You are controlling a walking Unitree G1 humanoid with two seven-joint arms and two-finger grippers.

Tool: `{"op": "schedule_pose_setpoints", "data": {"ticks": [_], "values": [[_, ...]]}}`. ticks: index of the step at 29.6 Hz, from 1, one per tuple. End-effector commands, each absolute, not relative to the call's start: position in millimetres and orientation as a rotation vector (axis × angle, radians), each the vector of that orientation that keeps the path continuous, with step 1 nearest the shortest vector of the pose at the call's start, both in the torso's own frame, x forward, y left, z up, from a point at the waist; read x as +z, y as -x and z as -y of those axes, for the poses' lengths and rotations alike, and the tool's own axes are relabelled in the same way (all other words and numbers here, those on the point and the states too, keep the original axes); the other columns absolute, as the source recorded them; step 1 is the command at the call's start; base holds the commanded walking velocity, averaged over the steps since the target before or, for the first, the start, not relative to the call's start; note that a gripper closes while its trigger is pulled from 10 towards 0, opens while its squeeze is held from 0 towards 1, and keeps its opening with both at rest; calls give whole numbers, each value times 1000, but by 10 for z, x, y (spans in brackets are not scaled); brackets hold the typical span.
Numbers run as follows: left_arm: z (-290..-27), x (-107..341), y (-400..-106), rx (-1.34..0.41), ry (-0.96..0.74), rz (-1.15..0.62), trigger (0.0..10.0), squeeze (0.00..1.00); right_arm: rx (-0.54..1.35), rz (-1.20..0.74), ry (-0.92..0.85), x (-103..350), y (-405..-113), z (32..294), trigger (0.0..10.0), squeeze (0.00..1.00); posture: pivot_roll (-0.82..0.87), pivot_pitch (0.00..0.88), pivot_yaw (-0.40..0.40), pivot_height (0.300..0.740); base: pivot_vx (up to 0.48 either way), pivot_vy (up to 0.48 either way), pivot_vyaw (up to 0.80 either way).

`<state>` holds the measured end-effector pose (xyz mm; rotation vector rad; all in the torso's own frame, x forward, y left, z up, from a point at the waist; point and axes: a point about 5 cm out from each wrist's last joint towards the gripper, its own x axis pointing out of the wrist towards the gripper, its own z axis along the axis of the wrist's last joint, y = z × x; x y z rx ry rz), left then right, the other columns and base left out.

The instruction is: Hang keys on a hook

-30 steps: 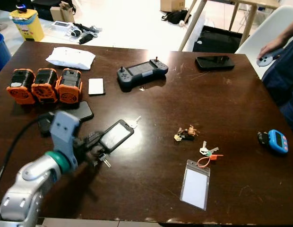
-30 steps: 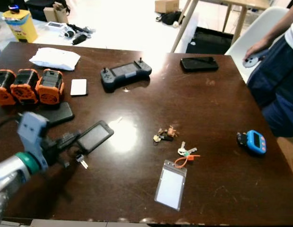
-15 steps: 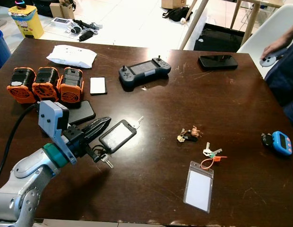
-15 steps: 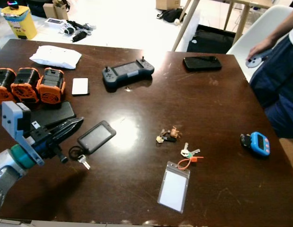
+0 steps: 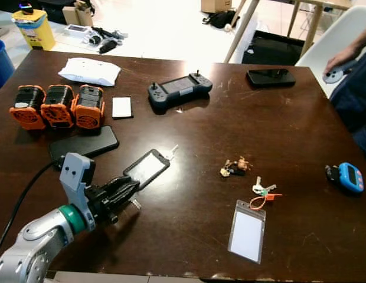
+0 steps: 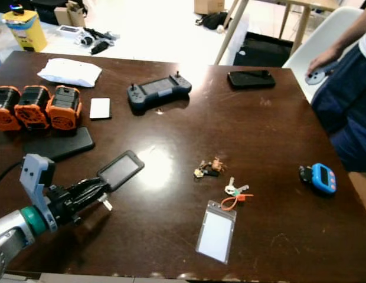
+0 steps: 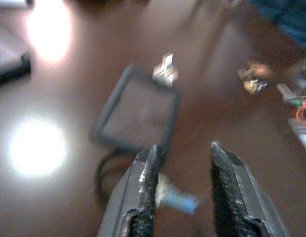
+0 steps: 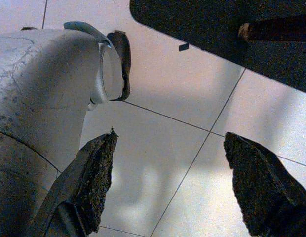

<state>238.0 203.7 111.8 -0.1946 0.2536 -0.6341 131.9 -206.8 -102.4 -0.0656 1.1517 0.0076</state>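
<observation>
The left gripper [image 5: 128, 190] lies low over the near left part of the dark wooden table [image 5: 301, 135], its black fingers [image 7: 143, 187] parted above a small silver key [image 7: 175, 200] on a dark ring. In the left wrist view the key lies on the table below the two pads, clear of both. Just beyond the fingertips lies a black card holder [image 5: 147, 168], with the key ring at its near corner. A black phone [image 5: 84, 144] rests close by on the left side of the arm.

A second bunch of keys with an orange tag [image 5: 264, 191] lies towards the right of the table, beside a clear badge sleeve [image 5: 247, 230] that sits near the front edge. A small brown key cluster [image 5: 234, 167] lies between that bunch and the card holder, with bare tabletop around it. Three orange battery packs [image 5: 58, 107] line the left edge, and a blue timer [image 5: 350, 176] sits close to the right edge.

The right gripper [image 8: 172, 182] hangs idle beside the robot's body with fingers wide apart over tiled floor [image 8: 192, 103]
</observation>
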Motion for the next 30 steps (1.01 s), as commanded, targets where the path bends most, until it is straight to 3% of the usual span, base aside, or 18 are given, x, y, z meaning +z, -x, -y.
{"op": "schedule_pose_setpoints", "data": {"ticks": [1,16,20,21,22,23,30], "values": [[-2118,1022,-2338,-595,214,-282,10000,1000,7,-1184,55,-1056,-1233,2052,10000,0,65,71,37,740,0,0,0],[-2119,871,-2399,-450,263,-277,10000,1000,9,-1183,63,-1050,-1244,2065,10000,0,64,71,34,740,0,0,0],[-2075,736,-2353,-428,286,-353,10000,1000,5,-1185,60,-1052,-1233,2076,10000,0,64,71,34,740,0,0,0],[-2064,686,-2337,-423,274,-387,10000,345,3,-1185,60,-1052,-1230,2080,10000,0,60,75,35,740,0,0,0],[-2059,654,-2331,-420,266,-405,10000,345,2,-1185,59,-1052,-1229,2082,10000,0,60,75,35,740,0,0,0],[-2049,618,-2322,-417,252,-429,10000,0,1,-1185,58,-1052,-1227,2083,10000,0,60,75,35,740,0,0,0],[-2029,492,-2278,-402,225,-543,10000,0,-1,-1185,56,-1052,-1227,2086,10000,0,58,78,34,740,0,0,0]]}}
